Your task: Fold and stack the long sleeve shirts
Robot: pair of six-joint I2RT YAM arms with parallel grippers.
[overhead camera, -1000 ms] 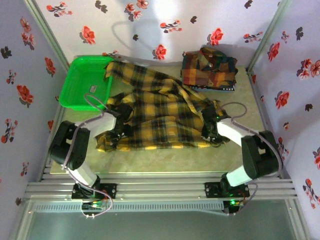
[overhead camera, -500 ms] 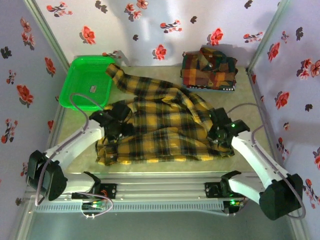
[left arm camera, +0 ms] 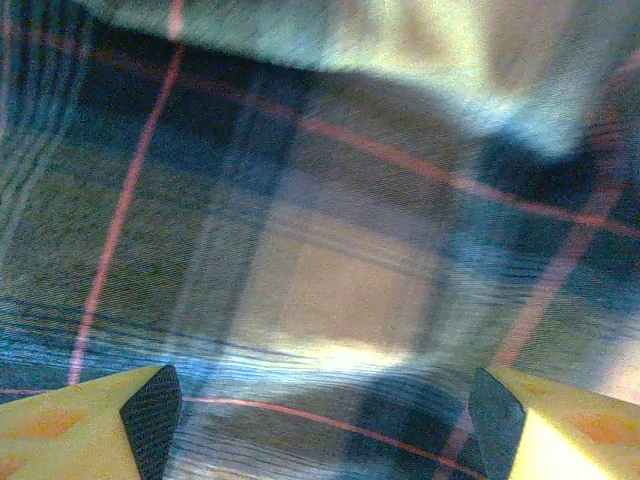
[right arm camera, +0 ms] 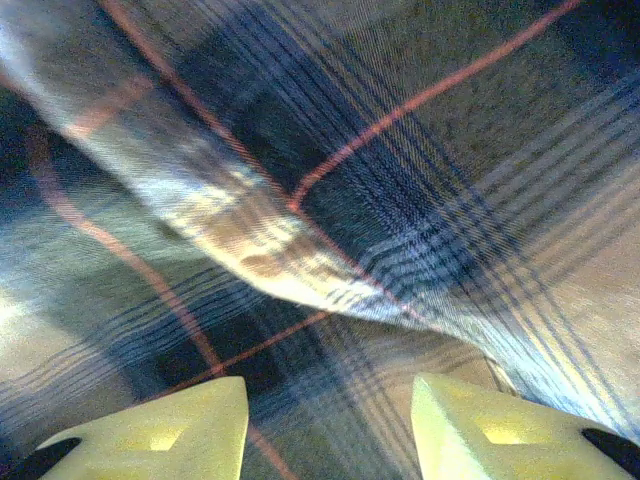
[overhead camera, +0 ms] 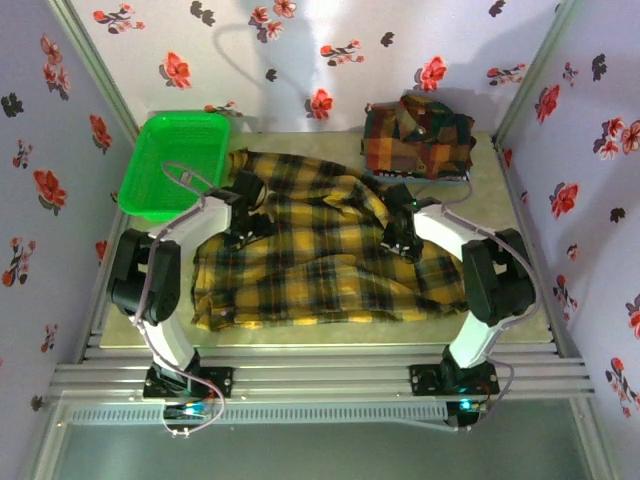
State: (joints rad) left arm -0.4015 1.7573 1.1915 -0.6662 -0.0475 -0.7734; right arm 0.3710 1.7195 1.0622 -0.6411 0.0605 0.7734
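The mustard-yellow shirt [overhead camera: 320,265] lies rumpled in the middle of the surface [overhead camera: 505,185], with a folded red-orange shirt [overhead camera: 418,135] at 1 o'clock. The left pincer [overhead camera: 243,215] and right pincer [overhead camera: 400,237] both stand spread over the plaid, pinching nothing. Closing here may catch only one loose layer, so the fold could drag crooked and bunch.

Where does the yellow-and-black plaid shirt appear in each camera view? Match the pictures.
Top external: the yellow plaid shirt lies spread across mid-picture, right of the green basket.
Left wrist: its check in close-up, just beyond the left hand.
Right wrist: its cloth with a raised fold, just beyond the right hand.
Shared landmark: the shirt's dark check bands.
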